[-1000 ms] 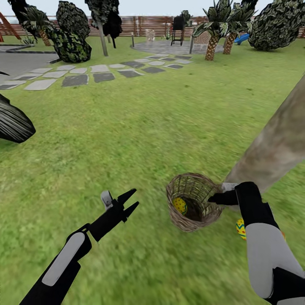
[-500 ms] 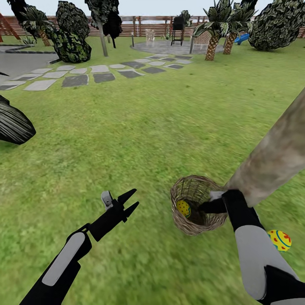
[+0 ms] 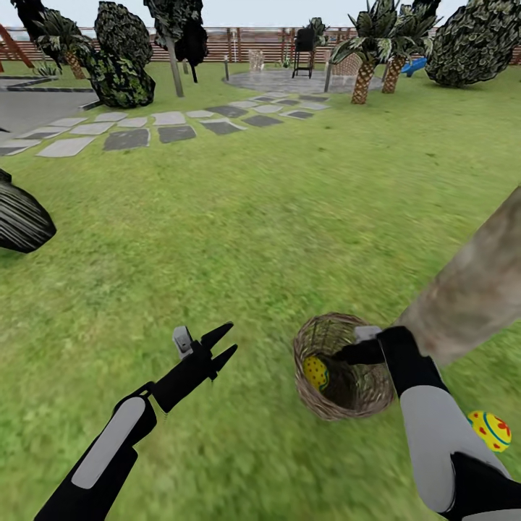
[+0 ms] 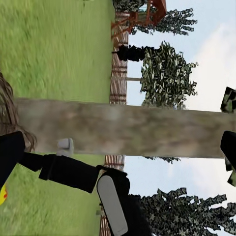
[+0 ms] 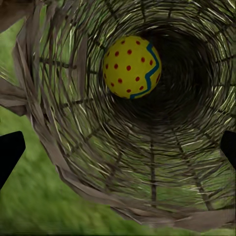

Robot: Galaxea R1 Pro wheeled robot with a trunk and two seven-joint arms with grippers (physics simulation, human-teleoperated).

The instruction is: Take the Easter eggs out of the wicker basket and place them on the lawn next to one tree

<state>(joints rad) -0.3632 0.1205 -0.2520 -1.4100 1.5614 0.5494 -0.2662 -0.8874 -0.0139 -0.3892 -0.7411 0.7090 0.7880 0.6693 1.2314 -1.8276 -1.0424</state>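
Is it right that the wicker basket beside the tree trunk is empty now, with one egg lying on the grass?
Not quite. The wicker basket beside the tree trunk holds one egg, as the right wrist view shows. The egg on the grass is indeed there.

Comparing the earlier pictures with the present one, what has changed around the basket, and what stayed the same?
The right pincer has moved from the rim of the wicker basket into its mouth, toward the egg inside. The egg on the lawn, earlier partly hidden behind the right arm, now shows beside it near the tree. The view shifted a little. The left pincer stayed open and idle; one egg remains in the basket.
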